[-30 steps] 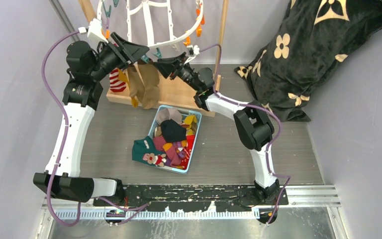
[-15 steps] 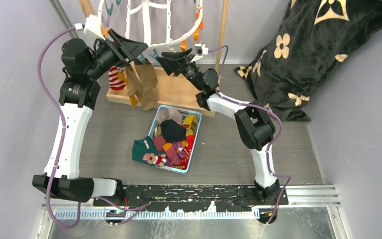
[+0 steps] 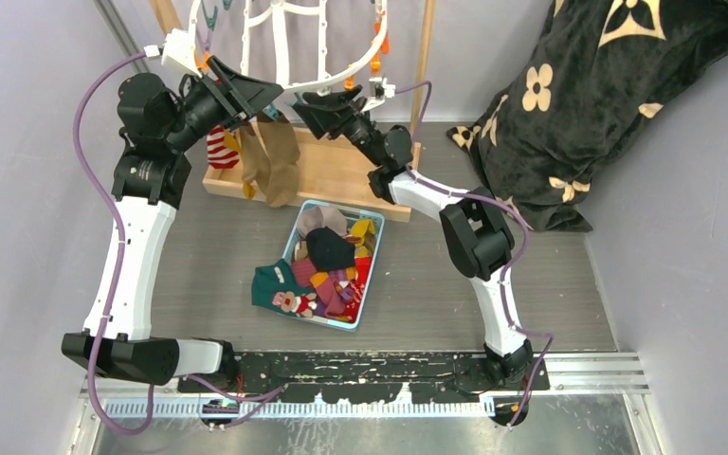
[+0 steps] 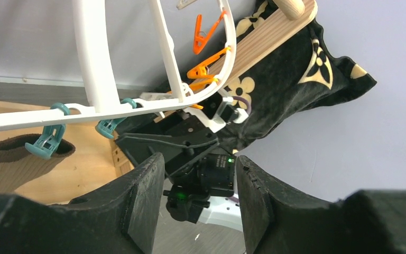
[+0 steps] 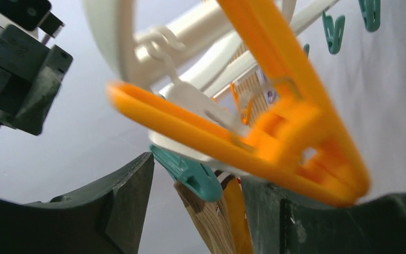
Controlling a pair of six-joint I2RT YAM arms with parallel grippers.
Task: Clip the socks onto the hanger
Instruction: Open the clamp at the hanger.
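Right pincer (image 5: 198, 172) has risen and turned slightly at the hanger (image 4: 92, 58) rim, and its fingers have spread wider.
Right wrist view: fingers are parted, with an orange clip (image 5: 275, 143) lying blurred across the gap and a teal clip (image 5: 187, 172) just behind it. Cannot tell whether either finger touches the orange clip, and no sock is held. Left pincer (image 4: 198, 161) sits about half open beside the rim, nothing between its fingers, position barely changed. A tan-brown sock (image 3: 275, 161) and a red-white striped sock (image 3: 218, 150) hang below the rim at the left. The remaining socks sit in the blue basket (image 3: 376, 258) on the worktop (image 3: 199, 256). Judgement: the spreading reads as getting ready to grip a clip, so the next step is probably closing on it at the rim.
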